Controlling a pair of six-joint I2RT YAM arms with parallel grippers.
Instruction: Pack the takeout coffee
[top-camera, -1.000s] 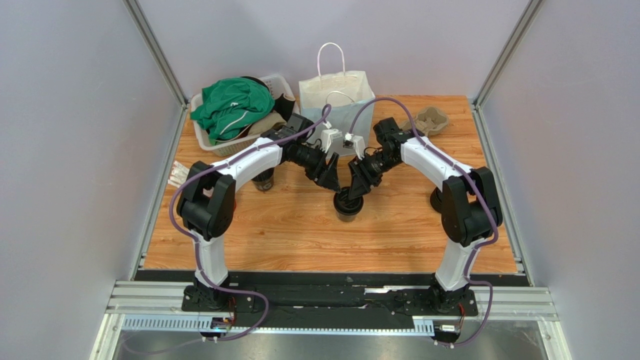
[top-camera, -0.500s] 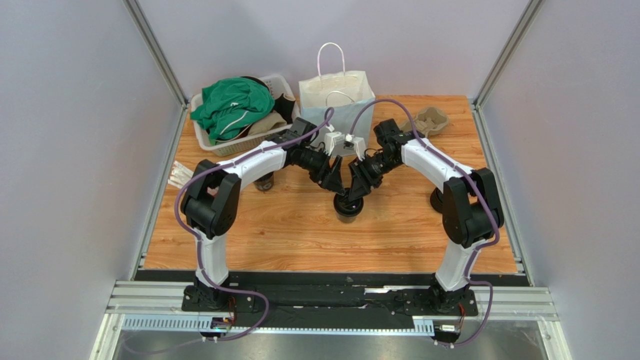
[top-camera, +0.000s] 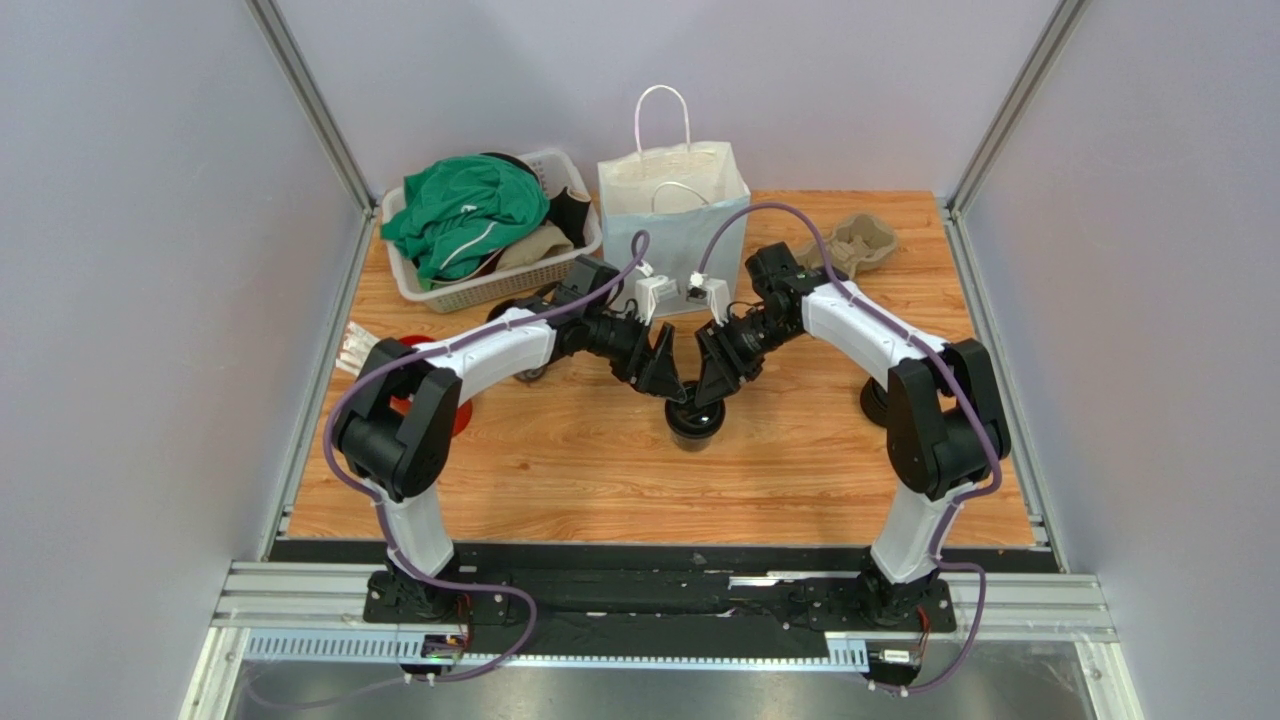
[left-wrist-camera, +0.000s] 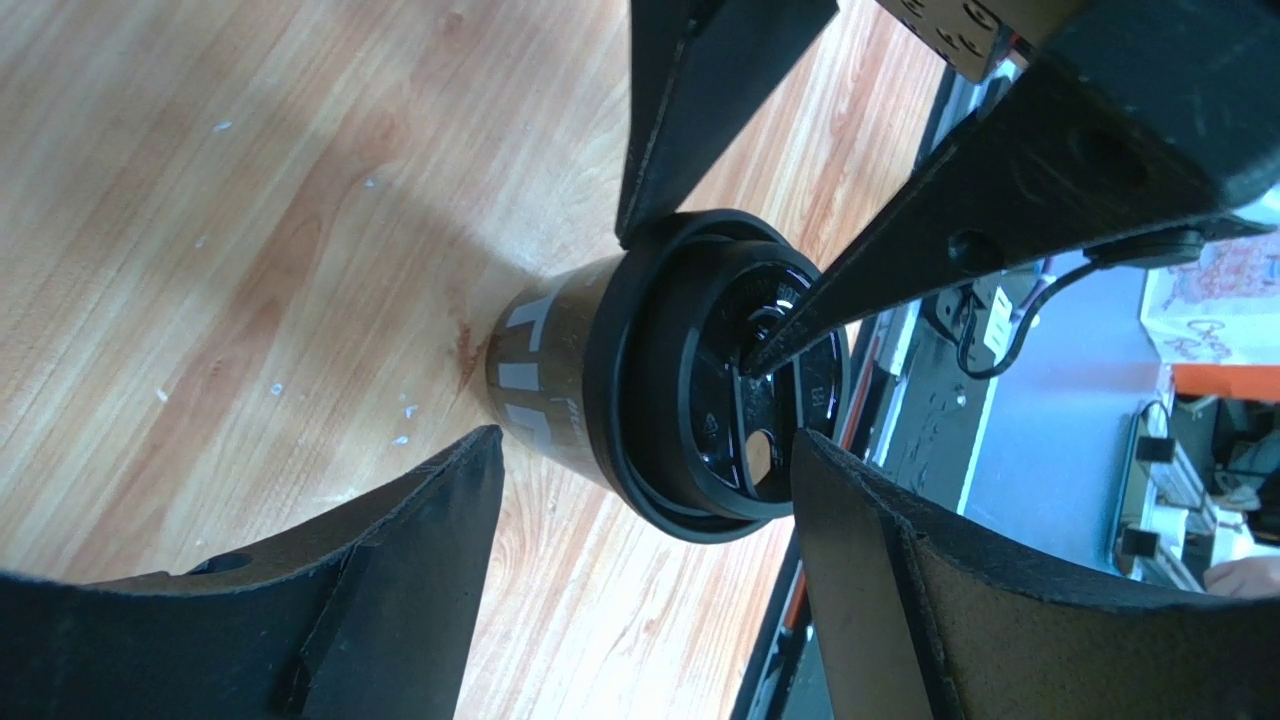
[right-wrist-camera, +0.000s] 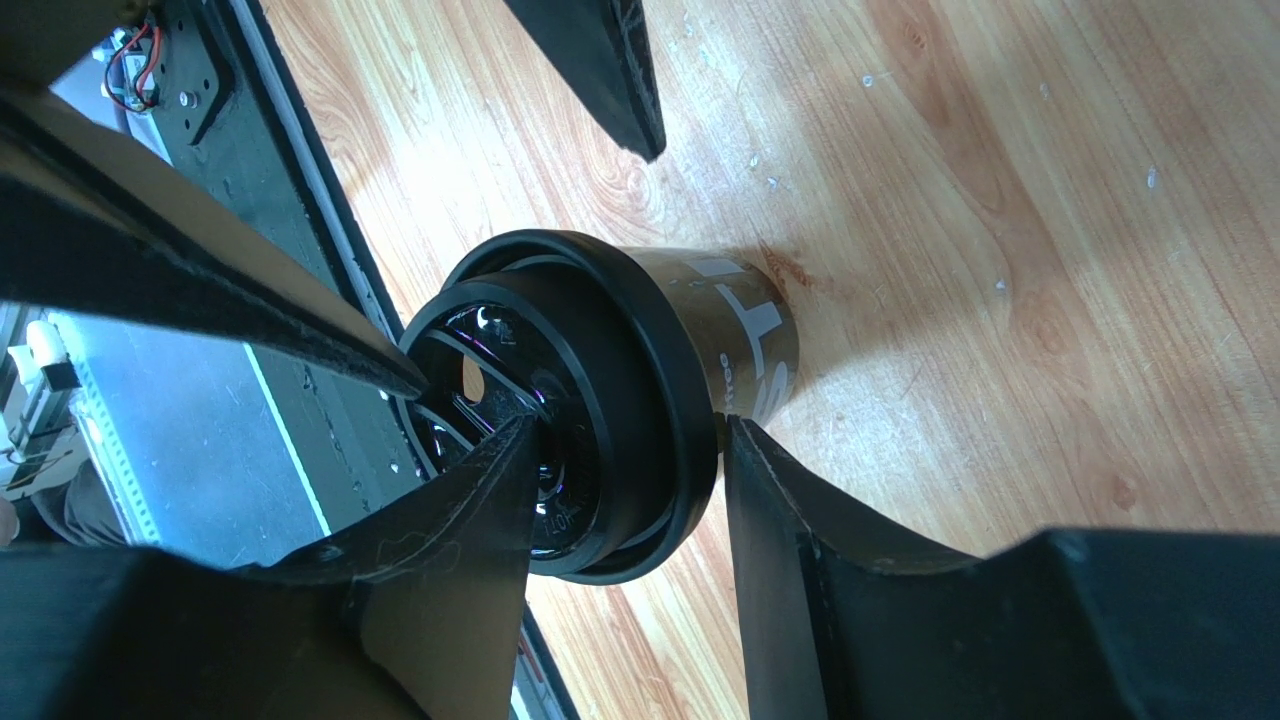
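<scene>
The takeout coffee (top-camera: 694, 416), a brown paper cup with a black lid, stands upright on the wooden table (top-camera: 601, 480). My right gripper (top-camera: 709, 381) comes down on it from the back right. In the right wrist view its jaws (right-wrist-camera: 631, 428) pinch the lid's edge: one fingertip (right-wrist-camera: 489, 480) lies on the lid top, the other (right-wrist-camera: 759, 480) against the cup wall under the rim. My left gripper (top-camera: 663, 375) is open and empty at the cup's back left. In the left wrist view the cup (left-wrist-camera: 661, 375) sits just beyond its spread fingertips (left-wrist-camera: 646, 443).
A white paper bag (top-camera: 672, 195) stands open behind the grippers. A basket (top-camera: 428, 285) with green cloth sits back left. A red cup (top-camera: 403, 399) shows under the left arm. A cardboard cup carrier (top-camera: 857, 237) lies back right, and a squat black piece (top-camera: 872, 399) by the right arm.
My left gripper has barely moved and stays close to the cup, and its arm swung outward, uncovering the red cup. The right gripper and the cup have hardly moved.
</scene>
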